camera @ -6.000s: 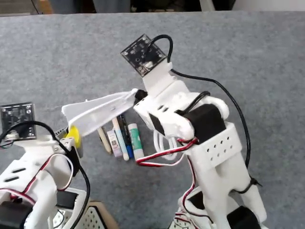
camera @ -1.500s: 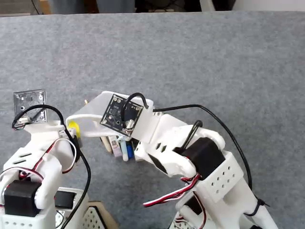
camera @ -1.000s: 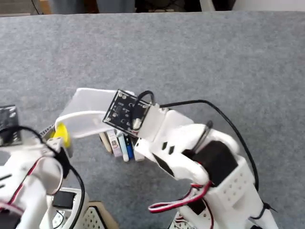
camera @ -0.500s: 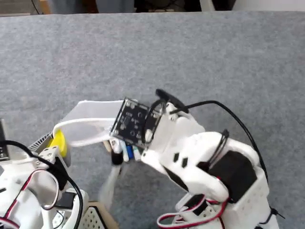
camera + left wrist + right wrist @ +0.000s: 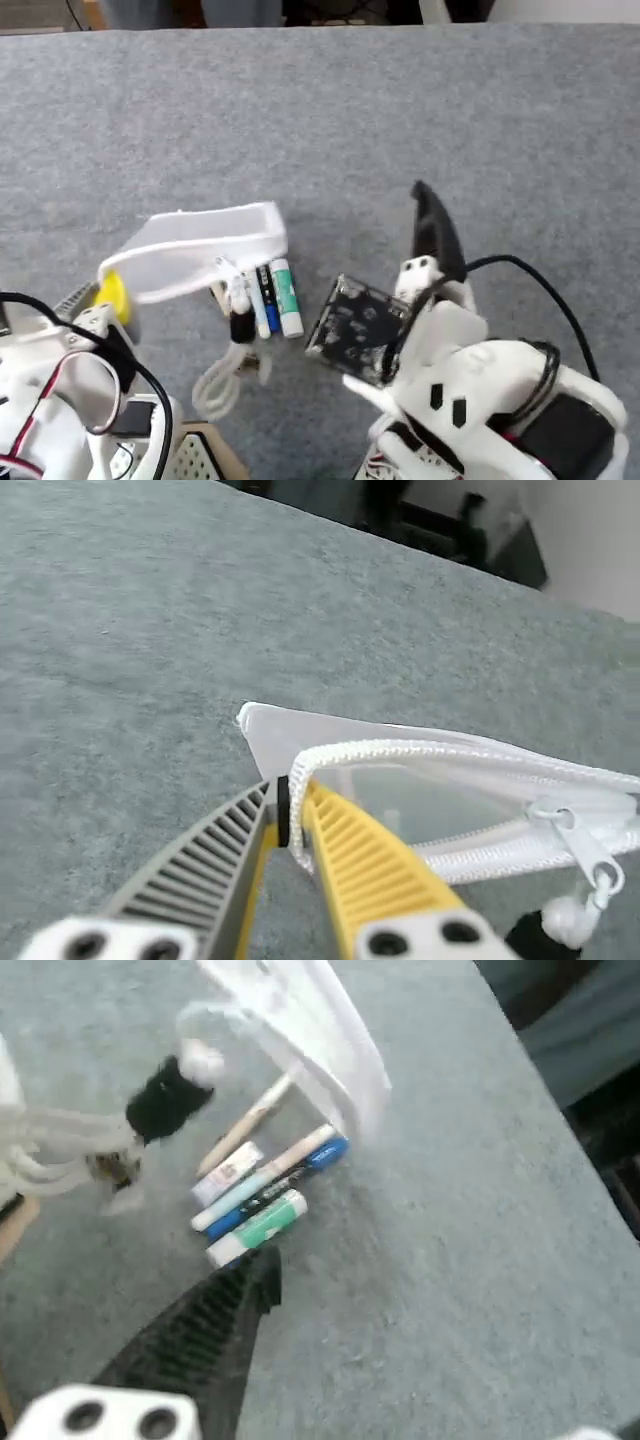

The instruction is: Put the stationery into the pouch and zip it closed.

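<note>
Your left gripper point(image 5: 287, 815) has its jaws clenched on one corner of the pouch point(image 5: 430, 780), right at the end of the zip. From there the pouch stretches away across the surface point(image 5: 450, 120). Its two rows of zip teeth stand parted, so the mouth gapes open along its length.

The stationery point(image 5: 262, 298) is outside the pouch. It lies on the surface in a tight side-by-side row just beside the pouch's end farthest from your left gripper, with the upper tips right at the pouch's edge. In that row, a green-and-white stick point(image 5: 258, 1228) lies farthest from the pouch. A blue pen point(image 5: 325, 1152) comes next to it, and a cream stick point(image 5: 245, 1125) lies closest under the pouch.

A white cord point(image 5: 215, 385) with a black bead point(image 5: 242, 326) seems to run from the pouch's zip pull point(image 5: 580, 835). It trails onto the surface beside the stationery.

Your right gripper point(image 5: 432, 225) sits well apart from the pouch, beyond the stationery row. Its jaws are parted.
</note>
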You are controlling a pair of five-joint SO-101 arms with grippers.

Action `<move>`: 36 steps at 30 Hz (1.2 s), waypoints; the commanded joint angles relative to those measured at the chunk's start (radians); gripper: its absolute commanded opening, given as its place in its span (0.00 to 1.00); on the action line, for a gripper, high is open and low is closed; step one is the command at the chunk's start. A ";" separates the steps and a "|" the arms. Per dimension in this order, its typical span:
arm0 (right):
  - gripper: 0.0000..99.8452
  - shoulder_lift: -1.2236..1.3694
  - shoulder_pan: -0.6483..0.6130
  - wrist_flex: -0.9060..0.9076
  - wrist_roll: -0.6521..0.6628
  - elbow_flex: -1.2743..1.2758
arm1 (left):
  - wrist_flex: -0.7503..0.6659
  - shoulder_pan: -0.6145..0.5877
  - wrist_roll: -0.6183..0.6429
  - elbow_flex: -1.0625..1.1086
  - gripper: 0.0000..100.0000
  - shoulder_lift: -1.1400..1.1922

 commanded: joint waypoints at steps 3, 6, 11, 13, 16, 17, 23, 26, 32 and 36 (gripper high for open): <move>0.57 -0.025 0.166 -0.100 -0.003 0.102 | 0.005 -0.130 0.012 0.010 0.03 0.003; 0.57 -0.025 0.192 -0.153 -0.003 0.168 | 0.005 -0.170 0.029 0.081 0.03 0.003; 0.57 -0.024 0.193 -0.275 -0.095 0.272 | 0.005 -0.180 0.083 0.084 0.03 0.012; 0.57 -0.022 0.193 -0.341 -0.160 0.323 | 0.005 -0.188 0.083 0.065 0.03 0.012; 0.57 -0.019 0.193 -0.448 -0.255 0.430 | 0.005 -0.237 0.110 0.064 0.03 0.012; 0.57 -0.008 0.193 -0.470 -0.288 0.464 | 0.005 -0.280 0.114 0.067 0.03 0.012; 0.57 0.163 0.193 -0.554 -0.423 0.550 | 0.003 -0.461 0.110 0.110 0.03 0.012; 0.57 0.308 0.190 -0.586 -0.433 0.516 | 0.003 -0.464 0.110 0.127 0.03 0.014; 0.57 0.633 0.187 -0.545 -0.493 0.323 | 0.003 -0.458 0.110 0.122 0.03 0.014; 0.57 0.766 0.163 -0.457 -0.697 0.196 | 0.005 -0.440 0.080 0.122 0.03 0.014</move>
